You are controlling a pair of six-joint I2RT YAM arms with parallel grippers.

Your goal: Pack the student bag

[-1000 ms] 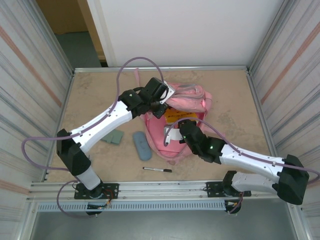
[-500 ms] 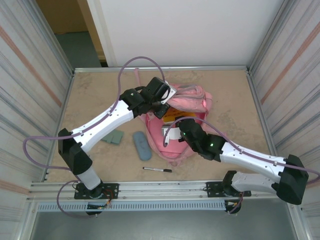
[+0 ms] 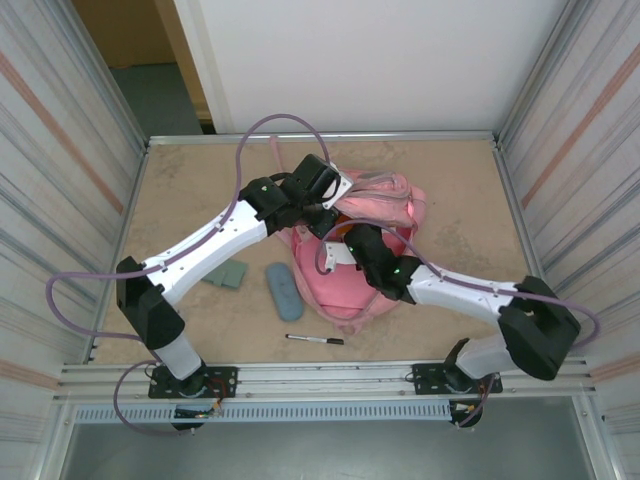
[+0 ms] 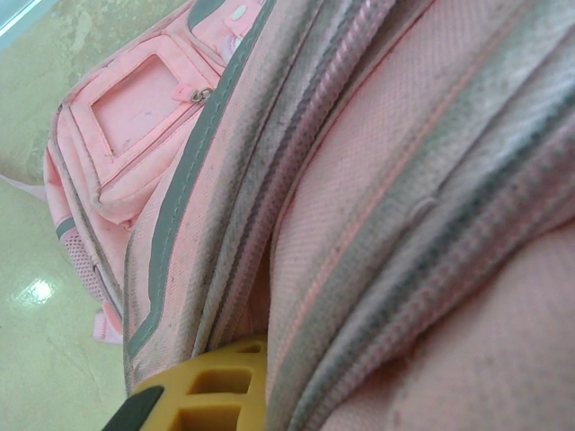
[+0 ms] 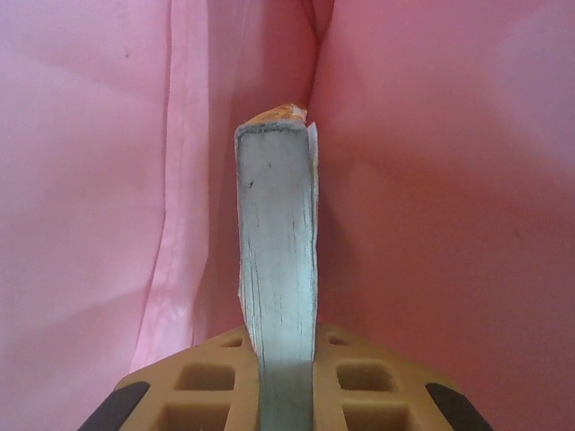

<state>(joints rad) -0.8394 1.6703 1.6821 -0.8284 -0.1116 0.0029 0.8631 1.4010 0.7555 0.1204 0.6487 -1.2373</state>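
Note:
The pink student bag [image 3: 345, 292] lies in the middle of the table with its mouth held open. My left gripper [image 3: 327, 206] is shut on the bag's upper zip edge [image 4: 296, 269]; one yellow finger [image 4: 211, 391] shows under the fabric, the other is hidden behind it. My right gripper [image 3: 347, 240] reaches into the bag's mouth, shut on a thick book [image 5: 277, 260] seen page-edge on, with an orange cover corner at its far end. Pink lining [image 5: 449, 180] surrounds the book on both sides.
On the table left of the bag lie a blue pencil case [image 3: 284, 291] and a flat grey-green item [image 3: 227, 273]. A black pen [image 3: 315, 340] lies near the front edge. Metal walls close in the table on the left and right.
My right arm has pushed forward and down into the bag's mouth, carrying the book deeper; its orange cover no longer shows from above. The left arm has held still.

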